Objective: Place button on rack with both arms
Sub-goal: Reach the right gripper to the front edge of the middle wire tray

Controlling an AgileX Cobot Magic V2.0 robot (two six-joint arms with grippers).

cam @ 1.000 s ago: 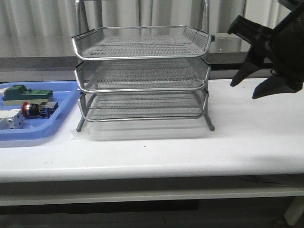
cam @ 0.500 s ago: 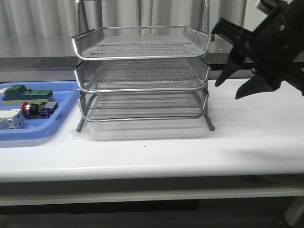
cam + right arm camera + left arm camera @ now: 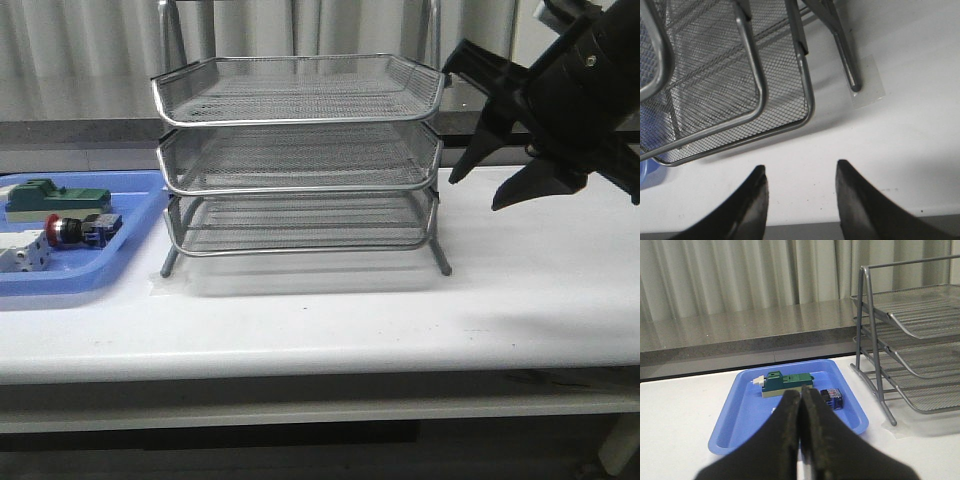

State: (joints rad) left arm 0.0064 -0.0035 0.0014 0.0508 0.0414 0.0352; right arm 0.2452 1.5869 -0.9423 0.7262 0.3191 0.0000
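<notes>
The button (image 3: 70, 229), with its red cap and blue rear block, lies on its side in the blue tray (image 3: 120, 262) to the left of the rack (image 3: 300, 150). In the left wrist view only the button's blue block (image 3: 832, 398) peeks out beside my left gripper (image 3: 801, 393), which is shut with nothing in it and hangs apart from the tray. My right gripper (image 3: 478, 192) hovers open and empty above the table, just right of the rack. Its wrist view shows the gripper (image 3: 800, 172) near the rack's lowest mesh corner (image 3: 790, 107).
A green block (image 3: 55, 197) and a white boxy part (image 3: 25, 255) share the tray with the button. The rack's right front leg (image 3: 845, 55) stands on a clear tape patch (image 3: 875, 92). A grey ledge and curtains run behind the white table (image 3: 400, 320).
My right gripper has swung left toward the rack's right side, most of it in the first half second. The button, tray and rack have not moved.
</notes>
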